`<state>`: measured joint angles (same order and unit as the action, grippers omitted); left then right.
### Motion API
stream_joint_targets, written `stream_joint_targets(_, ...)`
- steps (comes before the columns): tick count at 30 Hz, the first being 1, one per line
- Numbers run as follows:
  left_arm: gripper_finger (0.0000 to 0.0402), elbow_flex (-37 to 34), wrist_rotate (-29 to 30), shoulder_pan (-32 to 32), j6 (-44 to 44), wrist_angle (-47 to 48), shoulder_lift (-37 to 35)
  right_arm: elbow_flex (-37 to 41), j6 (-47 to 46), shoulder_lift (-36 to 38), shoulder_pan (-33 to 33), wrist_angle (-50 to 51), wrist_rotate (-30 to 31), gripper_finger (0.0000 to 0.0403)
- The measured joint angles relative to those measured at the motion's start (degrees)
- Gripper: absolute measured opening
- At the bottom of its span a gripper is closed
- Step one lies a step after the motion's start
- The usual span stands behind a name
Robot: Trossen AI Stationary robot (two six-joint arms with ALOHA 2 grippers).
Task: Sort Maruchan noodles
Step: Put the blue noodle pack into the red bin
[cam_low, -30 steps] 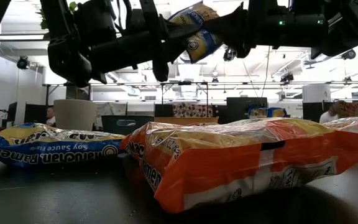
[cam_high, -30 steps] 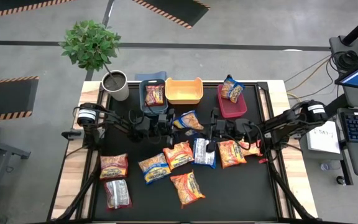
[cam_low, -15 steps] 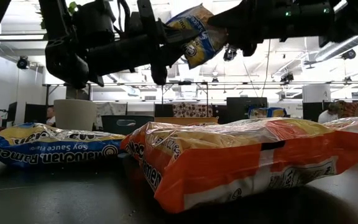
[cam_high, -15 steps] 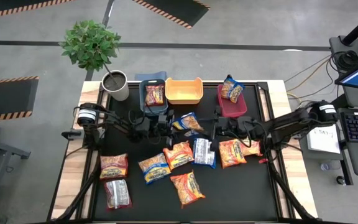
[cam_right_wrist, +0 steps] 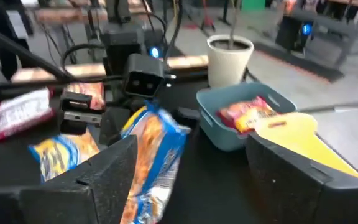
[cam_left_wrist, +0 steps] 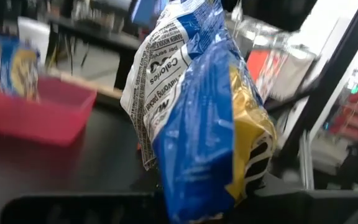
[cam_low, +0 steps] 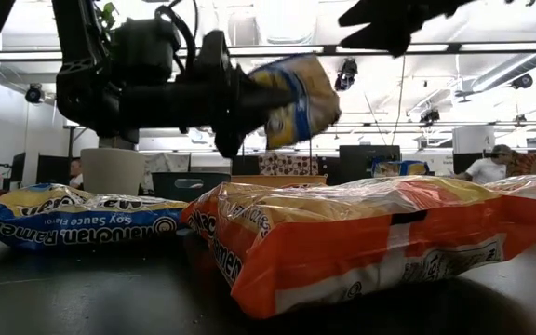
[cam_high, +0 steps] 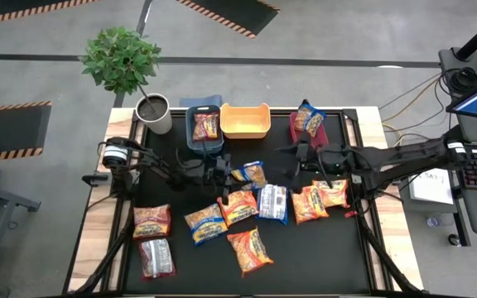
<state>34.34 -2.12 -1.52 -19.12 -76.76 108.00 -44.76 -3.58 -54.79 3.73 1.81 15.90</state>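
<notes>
A blue and yellow Maruchan noodles packet (cam_high: 249, 174) hangs above the table's middle, with my left gripper (cam_high: 226, 175) shut on it. In the low view the packet (cam_low: 296, 98) is clear of the packets below. My right gripper (cam_high: 299, 159) stands open a little to the right of it, touching nothing; its wrist view shows the packet (cam_right_wrist: 154, 155) ahead of its spread fingers. Several orange, red and blue packets (cam_high: 238, 207) lie flat on the black mat. One red packet lies in the blue bin (cam_high: 190, 132), one blue packet leans in the red bin (cam_high: 296, 145). My left gripper pinches the blue packet by its left end (cam_left_wrist: 185, 186) between its two fingers. The fingers come level from the table's left. The packet sticks out toward the right, tilted, lifted clear of the table.
A yellow bin (cam_high: 245, 131) stands between the blue and red bins at the far edge. A potted plant (cam_high: 151, 112) stands at the far left corner. Packets lie under and in front of both grippers. People show in the room behind.
My right gripper has opened and let go of the blue packet, then drawn back up and toward the table's right edge. My left gripper keeps hold of the packet, which has sunk a little and tipped.
</notes>
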Motion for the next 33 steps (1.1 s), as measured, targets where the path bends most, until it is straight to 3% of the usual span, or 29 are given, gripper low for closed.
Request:
stream_joint_targets(8,0.0050,0.89,-0.08,0.02,1.52,5.37,-0.04,-12.78,-1.20,-2.02,0.00,24.17,-2.83,0.0298)
stream_joint_targets(13,0.0050,2.90,-0.06,0.50,1.91,5.66,-0.04,-18.74,0.34,-5.94,0.00,28.65,-3.12,0.0299)
stream_joint_targets(19,0.0050,7.13,-0.08,1.43,5.18,9.60,-0.06,-24.82,4.71,-13.66,0.00,31.03,-8.47,0.0299)
stream_joint_targets(26,0.0050,7.65,0.03,1.44,5.53,9.87,-0.08,-31.98,6.53,-22.11,-0.64,38.21,-9.04,0.0297)
stream_joint_targets(33,0.0050,7.66,0.04,1.44,5.53,9.85,-0.08,-35.18,7.53,-28.07,-3.25,40.32,-16.41,0.0280)
